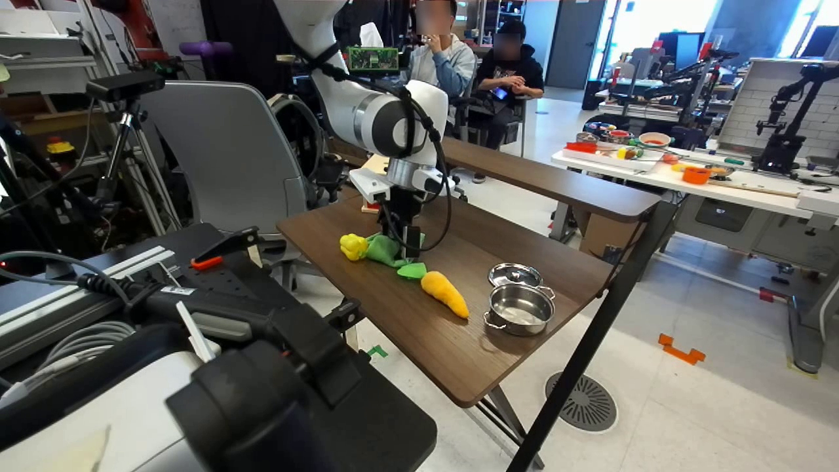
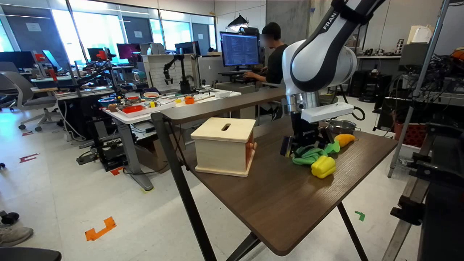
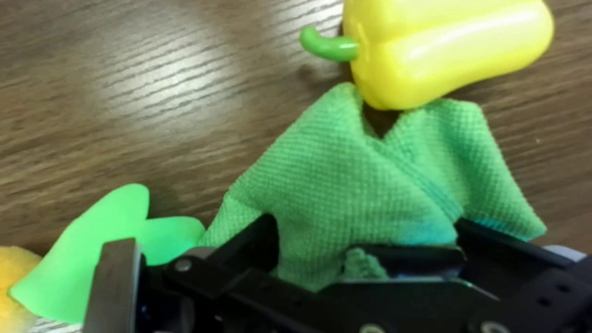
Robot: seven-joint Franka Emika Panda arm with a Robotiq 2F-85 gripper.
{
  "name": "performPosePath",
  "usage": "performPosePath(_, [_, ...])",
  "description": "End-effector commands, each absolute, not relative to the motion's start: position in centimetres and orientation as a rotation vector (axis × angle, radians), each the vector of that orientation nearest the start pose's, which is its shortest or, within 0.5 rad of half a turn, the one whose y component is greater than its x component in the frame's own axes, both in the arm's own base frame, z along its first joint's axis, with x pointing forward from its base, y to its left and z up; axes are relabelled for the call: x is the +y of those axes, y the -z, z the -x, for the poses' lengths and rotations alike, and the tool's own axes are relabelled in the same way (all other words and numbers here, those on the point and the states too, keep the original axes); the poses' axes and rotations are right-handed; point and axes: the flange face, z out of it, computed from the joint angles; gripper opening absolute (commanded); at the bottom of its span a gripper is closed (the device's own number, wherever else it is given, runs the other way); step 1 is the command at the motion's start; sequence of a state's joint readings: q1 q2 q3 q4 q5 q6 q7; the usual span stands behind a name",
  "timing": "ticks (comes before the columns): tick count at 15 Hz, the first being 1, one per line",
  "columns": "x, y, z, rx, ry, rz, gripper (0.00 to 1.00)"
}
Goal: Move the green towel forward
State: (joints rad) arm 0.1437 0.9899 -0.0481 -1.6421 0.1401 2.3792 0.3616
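In the wrist view we see the green towel (image 3: 342, 185) crumpled just right of centre, below the yellow pepper (image 3: 444, 55); the jaws stand wide apart, gripping nothing.

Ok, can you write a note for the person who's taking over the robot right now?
Claw: open, low over the green towel, not shut on it.
Towel: bunched on the table, right by the yellow pepper; the carrot lies toward the opposite side.
Done: the claw looks lined up for a grip, but the towel isn't gripped yet.
Left: probably close on the towel, move it forward and let go, minding the pepper and carrot.
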Motion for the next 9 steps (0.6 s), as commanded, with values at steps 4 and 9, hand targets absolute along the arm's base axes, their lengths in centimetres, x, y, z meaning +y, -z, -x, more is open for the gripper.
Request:
performPosePath(4, [4.7, -7.1, -61.3, 0.580, -0.349, 3.087, 1.00])
performPosePath(9, [4.0, -16.1, -59.2, 0.546, -0.177, 3.058, 1.00])
